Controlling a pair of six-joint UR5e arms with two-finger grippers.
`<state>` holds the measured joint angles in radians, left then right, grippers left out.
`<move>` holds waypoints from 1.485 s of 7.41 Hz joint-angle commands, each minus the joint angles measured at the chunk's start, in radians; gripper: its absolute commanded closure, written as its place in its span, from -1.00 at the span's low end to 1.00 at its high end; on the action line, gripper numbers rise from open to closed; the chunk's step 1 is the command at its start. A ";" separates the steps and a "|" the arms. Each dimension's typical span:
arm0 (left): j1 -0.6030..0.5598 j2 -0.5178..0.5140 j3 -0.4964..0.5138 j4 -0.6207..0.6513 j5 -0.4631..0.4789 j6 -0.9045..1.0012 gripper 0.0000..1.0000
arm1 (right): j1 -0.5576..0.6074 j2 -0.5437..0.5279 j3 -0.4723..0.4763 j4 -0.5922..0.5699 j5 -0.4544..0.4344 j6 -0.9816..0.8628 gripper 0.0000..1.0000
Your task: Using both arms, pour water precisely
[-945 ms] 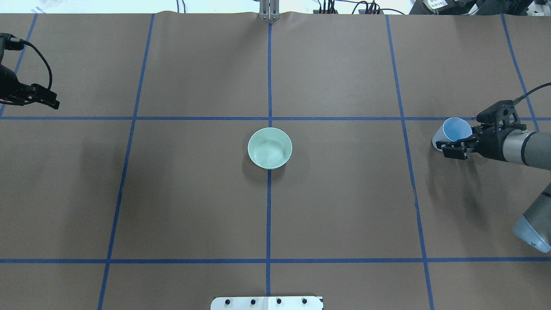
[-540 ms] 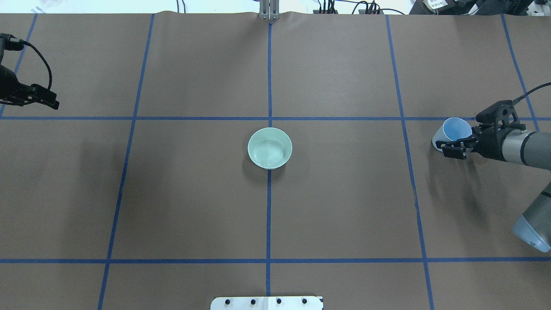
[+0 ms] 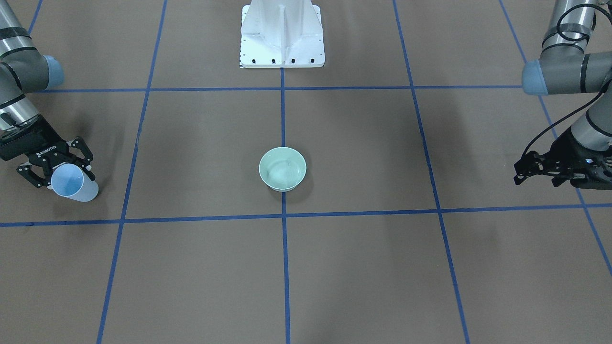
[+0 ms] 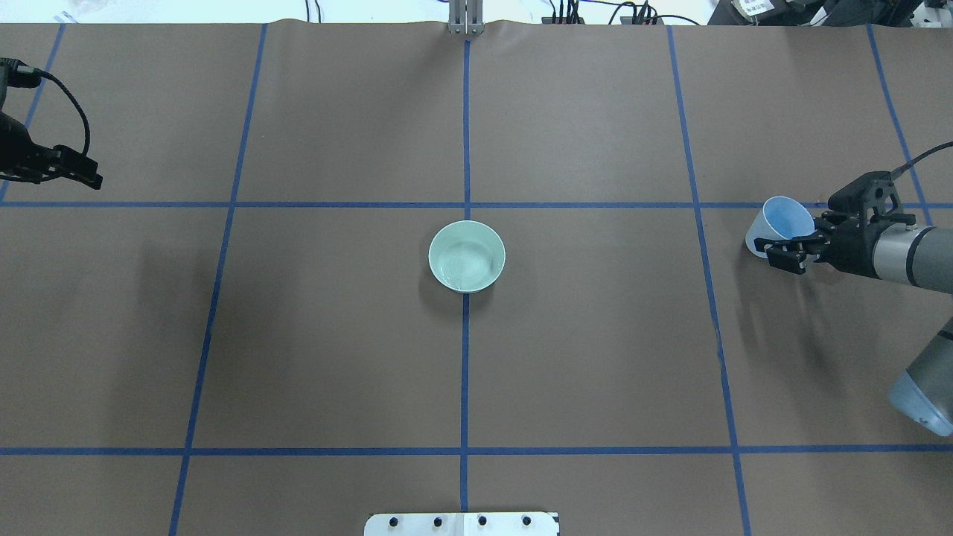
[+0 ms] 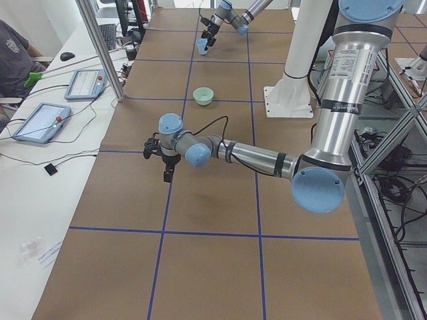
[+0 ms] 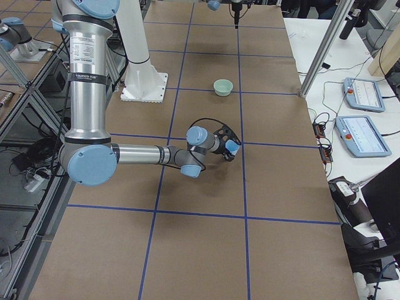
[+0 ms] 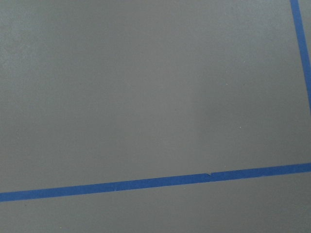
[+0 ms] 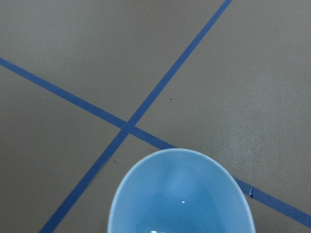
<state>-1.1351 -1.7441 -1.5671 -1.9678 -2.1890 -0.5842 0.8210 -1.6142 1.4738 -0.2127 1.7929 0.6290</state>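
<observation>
My right gripper [image 4: 794,240] is shut on the light blue cup [image 4: 779,222] near the table's right edge, one finger on each side of its wall. The cup leans a little, mouth up. In the right wrist view the cup [image 8: 180,194] fills the bottom edge, and small white glints of water [image 8: 182,201] show inside. The pale green bowl [image 4: 434,246] stands at the table's centre on the blue tape line, far from both grippers. My left gripper [image 4: 91,178] hovers at the far left edge, open and holding nothing; its wrist view shows only brown paper and tape.
Brown paper with a blue tape grid [image 4: 467,372] covers the table. The white pedestal [image 3: 282,33] stands at the robot's side, behind the bowl [image 3: 262,168]. Tablets [image 5: 40,121], cables and a seated person [image 5: 13,57] are beyond the table's far edge.
My right gripper has shifted slightly towards the far side with the cup in it. The left gripper has stayed still. The bowl has not moved.
</observation>
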 commanded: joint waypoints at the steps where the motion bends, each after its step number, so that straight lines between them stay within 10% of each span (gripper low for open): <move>1: 0.000 0.000 -0.001 0.001 0.000 -0.012 -1.00 | 0.007 0.002 0.051 -0.013 -0.003 0.000 0.45; 3: 0.003 0.000 0.001 0.000 -0.002 -0.085 -1.00 | 0.007 0.066 0.068 -0.106 -0.007 0.001 0.56; 11: 0.005 -0.002 0.062 -0.016 -0.003 -0.077 -1.00 | -0.345 0.604 0.299 -1.253 -0.336 -0.009 0.57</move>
<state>-1.1305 -1.7461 -1.5214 -1.9819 -2.1909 -0.6624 0.5188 -1.0877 1.7687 -1.3166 1.4935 0.6273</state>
